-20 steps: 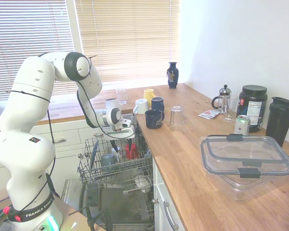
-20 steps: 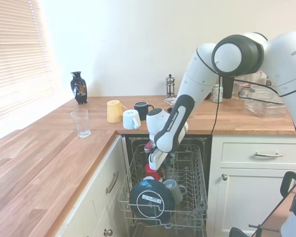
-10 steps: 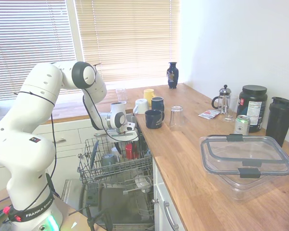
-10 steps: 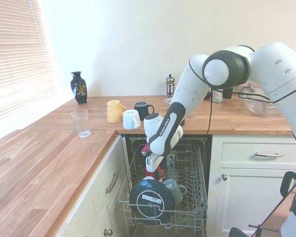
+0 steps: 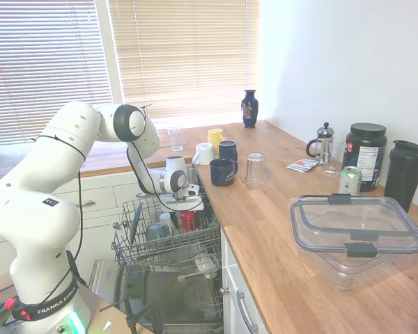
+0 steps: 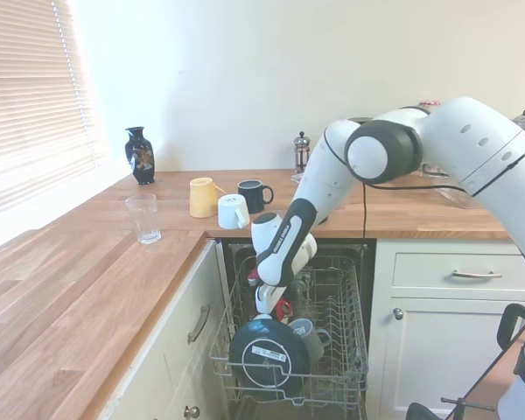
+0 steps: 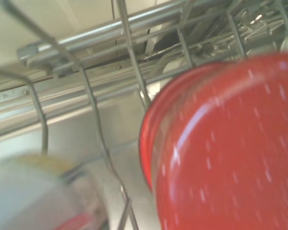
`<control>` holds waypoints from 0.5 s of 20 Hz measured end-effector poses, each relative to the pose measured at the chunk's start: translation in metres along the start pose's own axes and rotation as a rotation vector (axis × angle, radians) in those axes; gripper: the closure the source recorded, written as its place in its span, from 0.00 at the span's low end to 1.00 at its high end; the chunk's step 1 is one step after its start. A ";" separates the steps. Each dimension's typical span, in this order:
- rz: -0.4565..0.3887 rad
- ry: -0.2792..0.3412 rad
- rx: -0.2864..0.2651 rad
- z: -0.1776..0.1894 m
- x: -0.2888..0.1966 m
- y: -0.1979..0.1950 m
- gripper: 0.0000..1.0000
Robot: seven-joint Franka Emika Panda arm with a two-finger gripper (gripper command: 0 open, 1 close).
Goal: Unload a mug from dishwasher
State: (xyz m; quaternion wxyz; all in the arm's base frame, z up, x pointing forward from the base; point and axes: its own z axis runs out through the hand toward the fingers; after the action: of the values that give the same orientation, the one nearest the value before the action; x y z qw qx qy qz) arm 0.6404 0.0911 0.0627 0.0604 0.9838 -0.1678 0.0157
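Wooden counter kitchen, white arm bent low, wrist reaching down into dishwasher (image 5: 168, 245) rack, gripper (image 5: 187, 211) right at red mug (image 5: 188, 220) standing in rack, finger spacing impossible to tell

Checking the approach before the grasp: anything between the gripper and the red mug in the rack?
Nothing visible. The gripper hangs right over the red mug in the dishwasher rack, and the wrist view shows the mug close up with only rack wires behind it. The grey mug sits clear to one side.
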 end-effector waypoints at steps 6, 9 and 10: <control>-0.027 -0.024 -0.019 0.006 0.004 -0.004 1.00; -0.032 -0.025 -0.019 0.010 0.003 -0.004 1.00; -0.032 -0.025 -0.019 0.012 0.003 -0.004 1.00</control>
State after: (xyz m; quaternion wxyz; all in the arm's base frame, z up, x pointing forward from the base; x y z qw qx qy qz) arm 0.6446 0.0929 0.0509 0.0679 0.9859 -0.1527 0.0009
